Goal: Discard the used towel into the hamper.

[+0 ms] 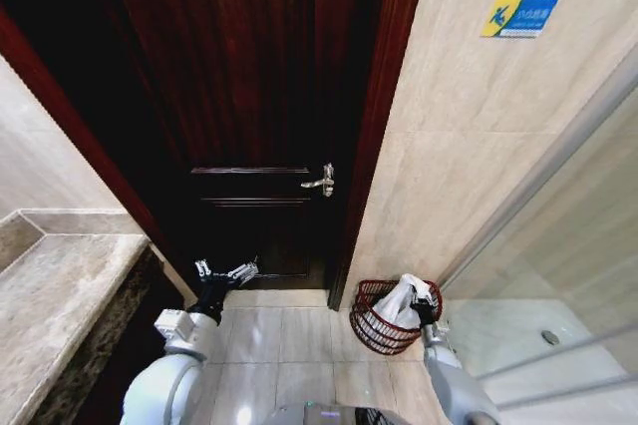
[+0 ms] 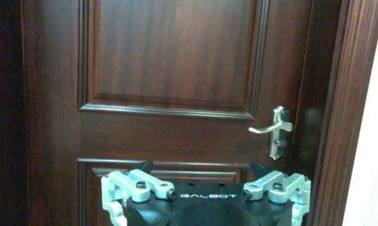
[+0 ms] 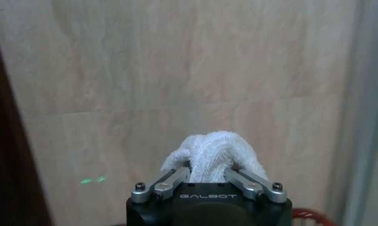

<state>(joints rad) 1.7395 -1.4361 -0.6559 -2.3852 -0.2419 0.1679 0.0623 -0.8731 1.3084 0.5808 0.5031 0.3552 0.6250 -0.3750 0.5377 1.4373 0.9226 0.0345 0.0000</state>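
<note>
Right gripper (image 3: 208, 176) pinches the white, bunched towel (image 3: 213, 153) — above the reddish wire hamper (image 1: 377, 323), lower right; left gripper (image 1: 226, 272) spread, by the door (image 1: 239, 96).

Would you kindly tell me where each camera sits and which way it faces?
Head view: high on the robot, looking down at the door, the hamper and both arms.
Left wrist view: behind the open left claw, facing the door and its handle.
Right wrist view: behind the right claw, shut on the towel, facing the tiled wall.
Shared: head and left wrist views both show the handle.
</note>
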